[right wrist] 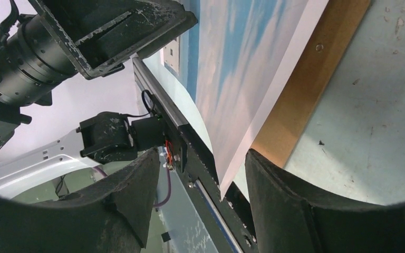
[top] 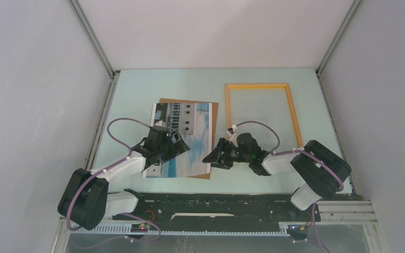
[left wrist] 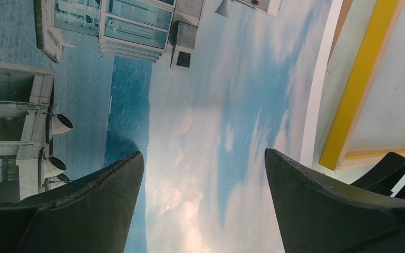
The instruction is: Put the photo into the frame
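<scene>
Nearest me, both arms reach in from the near edge. The left end effector (top: 175, 143) hangs low over the near-left part of the photo (top: 192, 139), fingers wide apart, nothing in them. Its wrist view shows only printed sky between them. The right end effector (top: 212, 157) comes in from the right, pointing left at the photo's near-right corner. Its fingers are apart too. In its wrist view that corner sits in the gap between them, not pinched as far as I can tell.

The photo lies face up on the brown backing board (right wrist: 306, 89), left of middle on the bench (top: 190, 84). The board shows along its right and far edges. Farther back and right, the yellow frame (top: 256, 85) lies flat with nothing in it, just beside the board but apart from it.

Progress: early, I'd say. The photo is not gripped, not lifted, not in the frame. Left to do: pinch that corner, lift, carry it right and far, lay it inside the frame.
</scene>
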Available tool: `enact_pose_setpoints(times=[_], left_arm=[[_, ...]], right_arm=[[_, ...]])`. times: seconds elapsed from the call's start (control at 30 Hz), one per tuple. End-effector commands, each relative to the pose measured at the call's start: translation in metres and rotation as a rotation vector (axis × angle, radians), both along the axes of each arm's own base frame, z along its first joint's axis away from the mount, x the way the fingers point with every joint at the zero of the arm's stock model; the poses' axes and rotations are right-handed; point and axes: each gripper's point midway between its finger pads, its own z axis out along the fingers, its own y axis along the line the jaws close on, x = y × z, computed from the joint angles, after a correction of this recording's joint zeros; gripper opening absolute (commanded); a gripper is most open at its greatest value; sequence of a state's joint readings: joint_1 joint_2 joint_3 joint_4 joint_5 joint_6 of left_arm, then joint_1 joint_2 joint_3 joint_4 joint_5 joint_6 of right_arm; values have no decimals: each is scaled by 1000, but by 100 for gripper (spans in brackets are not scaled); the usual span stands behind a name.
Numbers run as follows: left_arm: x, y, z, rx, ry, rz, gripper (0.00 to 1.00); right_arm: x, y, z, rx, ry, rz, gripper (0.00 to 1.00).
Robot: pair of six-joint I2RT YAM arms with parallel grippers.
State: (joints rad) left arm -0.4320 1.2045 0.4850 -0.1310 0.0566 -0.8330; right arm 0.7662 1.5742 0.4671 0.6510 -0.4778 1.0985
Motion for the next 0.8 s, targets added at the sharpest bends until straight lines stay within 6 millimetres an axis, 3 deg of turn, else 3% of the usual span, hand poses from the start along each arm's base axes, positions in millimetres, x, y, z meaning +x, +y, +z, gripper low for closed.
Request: enact_pose_setpoints(times=[0.0,0.33,0.77], left_arm=[[5,-4,7,10,-13,-17,95],[5,-5,8,9,-29,-31,95],[4,-7,8,-1,-77,-70,95]], right_arm=[[17,11,11,10,-19,-37,68],[48,17,-12,61,102,-155,58],[90,37,-34,-21,25,-150,45]])
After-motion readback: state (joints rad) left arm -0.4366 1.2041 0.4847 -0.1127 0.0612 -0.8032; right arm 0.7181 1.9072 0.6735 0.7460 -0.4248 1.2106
